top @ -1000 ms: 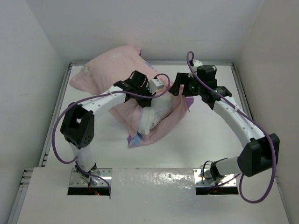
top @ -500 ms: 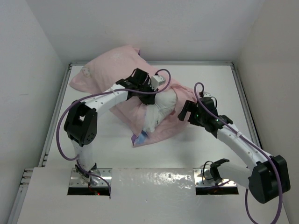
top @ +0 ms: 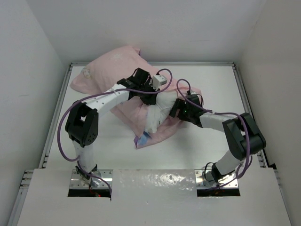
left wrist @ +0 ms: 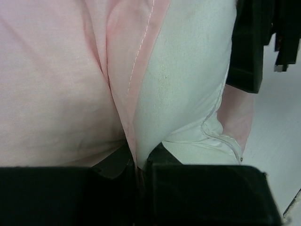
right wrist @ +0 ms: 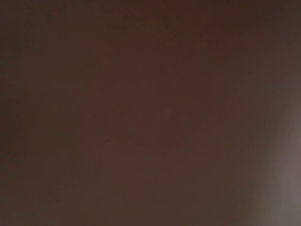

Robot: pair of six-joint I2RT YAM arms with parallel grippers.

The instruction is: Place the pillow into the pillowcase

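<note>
**Placement.** The pillowcase (top: 110, 66) lies bunched across the upper left and centre of the top view, pale reverse side out. Judging by how plump it is, most of the pillow (top: 157, 115) is inside. A white end of the pillow bulges from the mouth at frame centre, and a blue tag (top: 143, 137) shows just below it.

**Left gripper (left wrist: 139, 165).** The fingers are pressed together on the stitched hem of the pillowcase, at the bottom centre of the left wrist view. White pillow sits just right of the pinch. I judge that this hold keeps the mouth lifted and anchored so the filling can be driven past the hem.

**Right gripper (top: 178, 108).** The nose is against the exposed pillow end, right of centre. Its wrist view is uniformly dark, which suggests the lens is buried in fabric. I cannot tell how wide its jaws stand, but they do not hold anything yet.
</note>
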